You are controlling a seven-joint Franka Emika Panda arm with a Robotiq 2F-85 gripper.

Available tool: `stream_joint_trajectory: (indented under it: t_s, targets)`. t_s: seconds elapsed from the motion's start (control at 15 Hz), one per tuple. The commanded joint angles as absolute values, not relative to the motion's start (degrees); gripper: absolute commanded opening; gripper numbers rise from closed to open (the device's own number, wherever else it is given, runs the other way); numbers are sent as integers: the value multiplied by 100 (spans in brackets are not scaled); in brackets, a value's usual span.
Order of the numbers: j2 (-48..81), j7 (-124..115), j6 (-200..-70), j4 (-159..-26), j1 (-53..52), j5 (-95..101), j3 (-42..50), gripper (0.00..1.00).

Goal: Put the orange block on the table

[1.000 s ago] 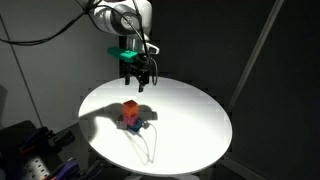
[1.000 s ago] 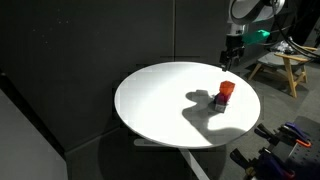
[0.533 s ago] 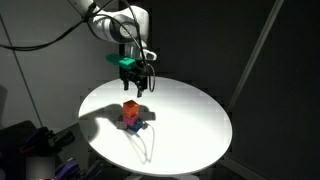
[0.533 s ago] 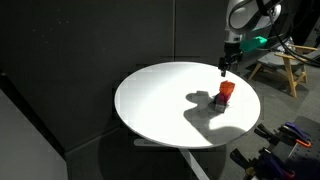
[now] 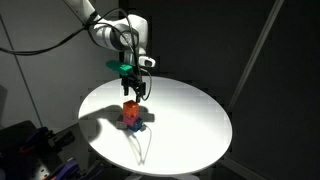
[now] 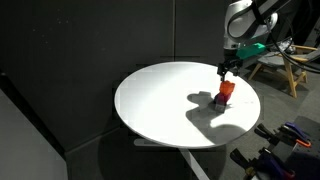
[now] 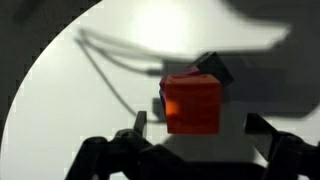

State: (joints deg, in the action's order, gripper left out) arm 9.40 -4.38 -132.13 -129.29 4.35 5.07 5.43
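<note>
The orange block (image 5: 131, 108) is a small bright orange-red cube sitting on top of a darker block on the round white table (image 5: 190, 120). It also shows in the other exterior view (image 6: 225, 90) and fills the middle of the wrist view (image 7: 192, 103). My gripper (image 5: 134, 90) hangs just above the stack, also seen in the other exterior view (image 6: 226, 73). In the wrist view the gripper (image 7: 196, 128) is open, its fingers spread to either side of the block and not touching it.
A blue block (image 5: 135, 125) lies under the orange one, partly hidden. A thin looped line lies on the table (image 5: 148, 148) near the front edge. A wooden stool (image 6: 285, 70) stands beyond the table. Dark curtains surround the scene.
My gripper has moved down toward the block stack, from higher above it to just over the orange block. The blocks have not moved.
</note>
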Motion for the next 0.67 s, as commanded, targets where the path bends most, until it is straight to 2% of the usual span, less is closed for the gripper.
stream_joint_trajectory:
  t_s: [0.0, 0.6]
  targets:
    - [1019, -698, -13294, -12940, 401, 685, 589, 100]
    - [1370, -670, -13223, -12722, 397, 654, 605, 100]
